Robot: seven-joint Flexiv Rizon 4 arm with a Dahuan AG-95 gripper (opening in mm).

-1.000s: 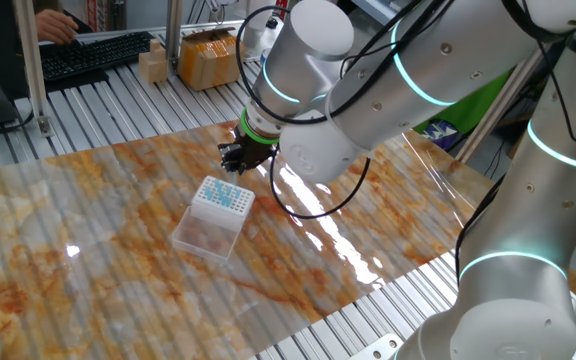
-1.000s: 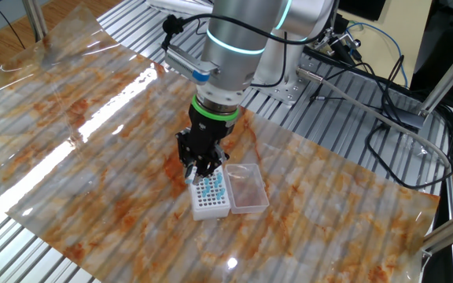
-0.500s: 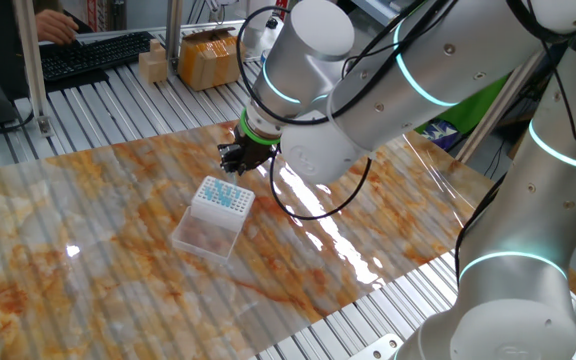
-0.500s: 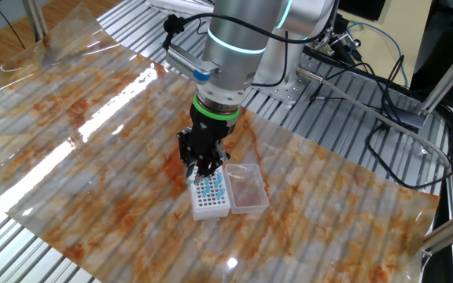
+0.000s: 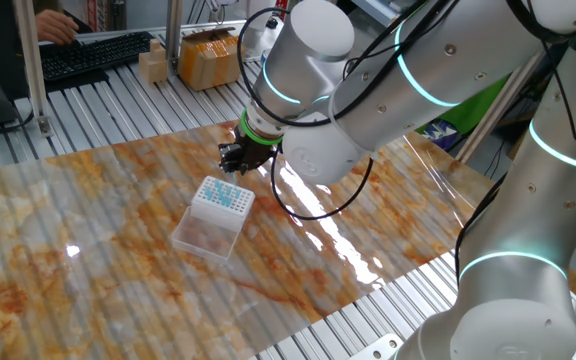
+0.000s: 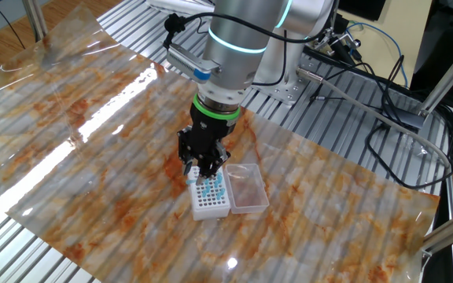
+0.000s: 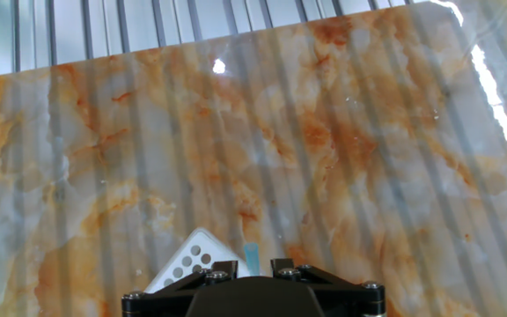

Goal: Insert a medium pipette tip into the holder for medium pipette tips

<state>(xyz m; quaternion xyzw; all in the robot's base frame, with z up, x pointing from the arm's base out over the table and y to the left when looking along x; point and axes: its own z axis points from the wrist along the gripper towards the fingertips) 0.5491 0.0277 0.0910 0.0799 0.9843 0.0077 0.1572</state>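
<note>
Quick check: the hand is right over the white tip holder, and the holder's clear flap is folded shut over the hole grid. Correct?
Not quite. The hand is over the tip holder, but the clear flap lies open flat on the mat beside the box, leaving the grid of holes uncovered. Both fixed views show it.

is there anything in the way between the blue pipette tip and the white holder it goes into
Nothing visible blocks it. The medium pipette tip sits at the gripper, right over the corner of the holder. The holder's clear flap lies open to the side.
</note>
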